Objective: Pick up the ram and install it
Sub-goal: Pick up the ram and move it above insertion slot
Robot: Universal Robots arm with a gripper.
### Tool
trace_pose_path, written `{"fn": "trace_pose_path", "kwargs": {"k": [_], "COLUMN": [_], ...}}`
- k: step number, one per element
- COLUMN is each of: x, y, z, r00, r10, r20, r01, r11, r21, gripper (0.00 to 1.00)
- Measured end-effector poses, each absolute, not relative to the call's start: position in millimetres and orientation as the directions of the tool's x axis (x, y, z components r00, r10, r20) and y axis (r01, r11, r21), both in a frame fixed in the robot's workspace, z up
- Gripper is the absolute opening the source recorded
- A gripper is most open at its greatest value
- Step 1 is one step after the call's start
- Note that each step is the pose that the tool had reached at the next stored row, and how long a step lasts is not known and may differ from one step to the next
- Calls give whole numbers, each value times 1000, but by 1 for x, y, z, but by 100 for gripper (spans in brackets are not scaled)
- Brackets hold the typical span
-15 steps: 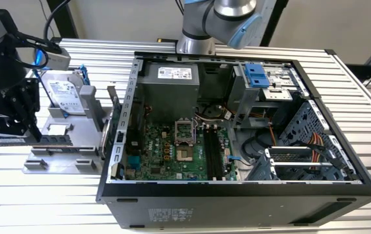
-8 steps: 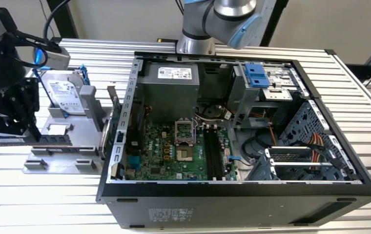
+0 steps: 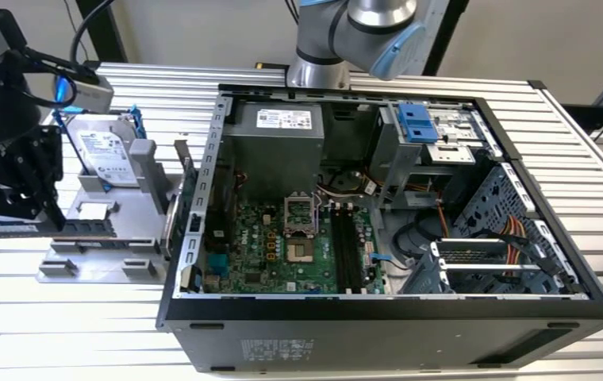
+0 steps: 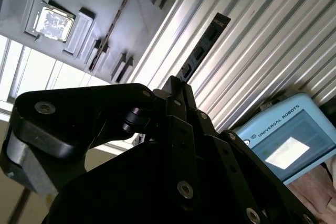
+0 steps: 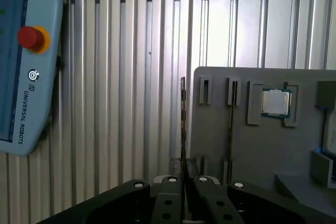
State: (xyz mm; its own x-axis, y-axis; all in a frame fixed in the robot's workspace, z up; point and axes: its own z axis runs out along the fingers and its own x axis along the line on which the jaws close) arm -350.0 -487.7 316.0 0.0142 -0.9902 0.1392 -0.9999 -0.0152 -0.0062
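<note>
At 9 o'clock in the exterior view, the black gripper (image 3: 54, 219) is clenched on the ram (image 3: 16, 228). The stick lies level and long-side across, at the near edge of the grey fixture tray (image 3: 132, 255). Both wrist views show the fingers (image 5: 173, 181) pinching one end of the ram (image 5: 182, 114), which juts out over the slatted table (image 5: 131, 77) just beside the tray's edge (image 5: 236, 150). A pale blue teach pendant (image 5: 26, 61) lies on the table close by.

The tray holds a hard drive (image 3: 105, 155) standing in a blue frame at its 12 o'clock. A square processor chip (image 5: 275, 102) sits in a recess near the middle.

Further right, the computer case (image 3: 386, 311) lies open. Inside it:
- a power supply (image 3: 280, 135) at 11 o'clock
- a blue drive caddy (image 3: 418, 123) at 1 o'clock
- the green motherboard (image 3: 264, 258) at 7 o'clock
- long black memory slots (image 3: 346, 250) at 6 o'clock
- orange and yellow cables (image 3: 513, 238) at 4 o'clock
</note>
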Motion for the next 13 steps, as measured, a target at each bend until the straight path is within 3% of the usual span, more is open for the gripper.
{"fn": "trace_pose_path", "kwargs": {"k": [13], "x": [-350], "y": [-487], "z": [319], "r00": [12], "r10": [-988], "r20": [154], "r01": [-1000], "r11": [-13], "r21": [-6], "gripper": [0]}}
